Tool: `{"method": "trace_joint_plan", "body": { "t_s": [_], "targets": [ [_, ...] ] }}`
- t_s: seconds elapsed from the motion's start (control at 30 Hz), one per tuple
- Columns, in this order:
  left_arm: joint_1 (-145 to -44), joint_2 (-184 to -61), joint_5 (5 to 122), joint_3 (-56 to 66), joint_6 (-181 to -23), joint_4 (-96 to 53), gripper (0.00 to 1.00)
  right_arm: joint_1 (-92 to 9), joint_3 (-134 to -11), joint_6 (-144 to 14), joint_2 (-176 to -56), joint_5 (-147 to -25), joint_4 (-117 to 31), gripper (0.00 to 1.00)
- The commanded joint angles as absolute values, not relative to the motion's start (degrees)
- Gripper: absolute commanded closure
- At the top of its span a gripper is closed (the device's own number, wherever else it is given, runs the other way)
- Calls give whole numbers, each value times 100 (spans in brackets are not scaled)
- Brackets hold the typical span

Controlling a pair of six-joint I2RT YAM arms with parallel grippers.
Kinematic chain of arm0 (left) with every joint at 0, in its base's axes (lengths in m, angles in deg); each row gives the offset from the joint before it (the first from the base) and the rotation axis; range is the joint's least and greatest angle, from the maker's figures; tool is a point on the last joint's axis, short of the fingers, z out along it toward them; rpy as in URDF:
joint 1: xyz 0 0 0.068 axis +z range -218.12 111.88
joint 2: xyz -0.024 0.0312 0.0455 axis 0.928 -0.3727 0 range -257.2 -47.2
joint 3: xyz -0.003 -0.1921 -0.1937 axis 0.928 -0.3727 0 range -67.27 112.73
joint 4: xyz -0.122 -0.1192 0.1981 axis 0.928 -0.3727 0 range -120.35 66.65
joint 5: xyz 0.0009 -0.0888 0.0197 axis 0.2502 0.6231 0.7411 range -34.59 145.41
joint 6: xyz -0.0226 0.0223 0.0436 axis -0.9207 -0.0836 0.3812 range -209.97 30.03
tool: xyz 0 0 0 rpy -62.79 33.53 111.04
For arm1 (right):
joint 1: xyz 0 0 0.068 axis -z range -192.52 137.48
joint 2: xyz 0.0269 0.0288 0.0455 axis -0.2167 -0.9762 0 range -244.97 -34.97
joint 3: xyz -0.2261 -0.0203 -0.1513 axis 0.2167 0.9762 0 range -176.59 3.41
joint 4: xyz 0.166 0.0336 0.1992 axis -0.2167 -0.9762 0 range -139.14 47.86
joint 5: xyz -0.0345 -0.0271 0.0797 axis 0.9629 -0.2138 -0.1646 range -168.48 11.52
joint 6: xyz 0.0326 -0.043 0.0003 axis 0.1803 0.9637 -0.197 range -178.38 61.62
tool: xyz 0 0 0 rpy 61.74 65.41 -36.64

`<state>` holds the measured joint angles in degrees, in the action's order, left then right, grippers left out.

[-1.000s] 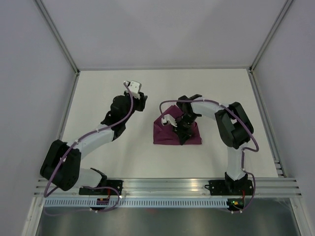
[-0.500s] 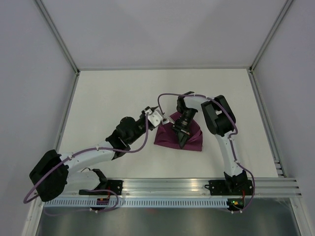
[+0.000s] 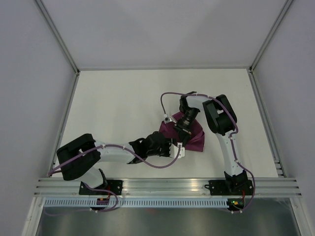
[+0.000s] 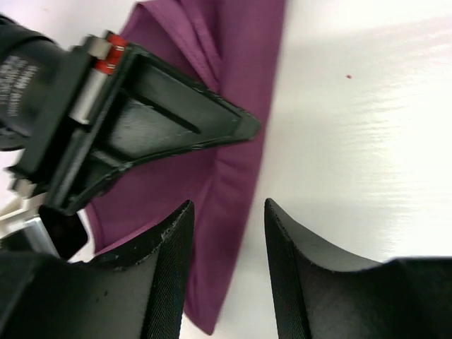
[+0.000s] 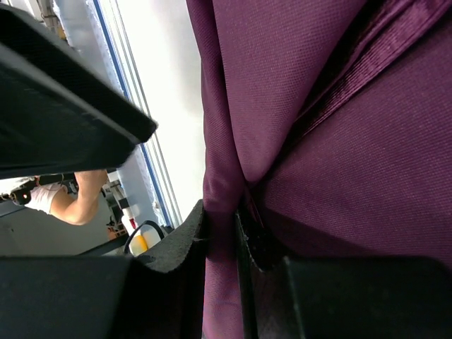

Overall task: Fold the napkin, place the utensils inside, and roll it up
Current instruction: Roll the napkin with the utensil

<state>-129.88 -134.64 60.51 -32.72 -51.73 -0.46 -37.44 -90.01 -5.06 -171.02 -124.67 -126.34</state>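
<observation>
Napkin (image 3: 198, 141) lies bunched on the worktop (image 3: 113, 98), one fold clamped between the right fingers (image 5: 180, 247). Left fingers (image 4: 166, 268) hover spread beside its edge, with the right arm (image 3: 219, 118) crowding in above them.

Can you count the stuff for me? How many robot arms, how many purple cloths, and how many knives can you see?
Robot arms: 2 (left arm, right arm)
Purple cloths: 1 (the napkin)
Knives: 0 in view
Total: 3
</observation>
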Motion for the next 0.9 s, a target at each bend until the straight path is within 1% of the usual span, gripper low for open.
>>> {"method": "trace_joint_plan", "body": {
  "t_s": [0.0, 0.17, 0.47, 0.6, 0.63, 0.67, 0.87],
  "targets": [
    [-13078, -13684, 6332, -3009, -4831, -32, 50, -3669, -8817, -231, -17375, -11530, -11210, 99],
    [-13184, -14019, 6341, -2930, -4753, 90, 48, -3625, -8746, -231, -17358, -11513, -11157, 100],
    [-13202, -14713, 5761, -2903, -4471, 976, 47, -3581, -8650, -204, -17331, -11460, -11113, 100],
    [-13202, -14801, 5708, -2886, -4375, 987, 46, -3581, -8632, -213, -17331, -11460, -11087, 100],
    [-13202, -14810, 5673, -2877, -4339, 987, 45, -3581, -8623, -213, -17331, -11460, -11087, 100],
    [-13202, -14828, 5656, -2868, -4357, 1039, 41, -3581, -8632, -213, -17331, -11451, -11087, 99],
    [-13201, -14907, 5734, -2781, -4198, 829, 41, -3581, -8641, -231, -17332, -11442, -11078, 100]
  ]
}}
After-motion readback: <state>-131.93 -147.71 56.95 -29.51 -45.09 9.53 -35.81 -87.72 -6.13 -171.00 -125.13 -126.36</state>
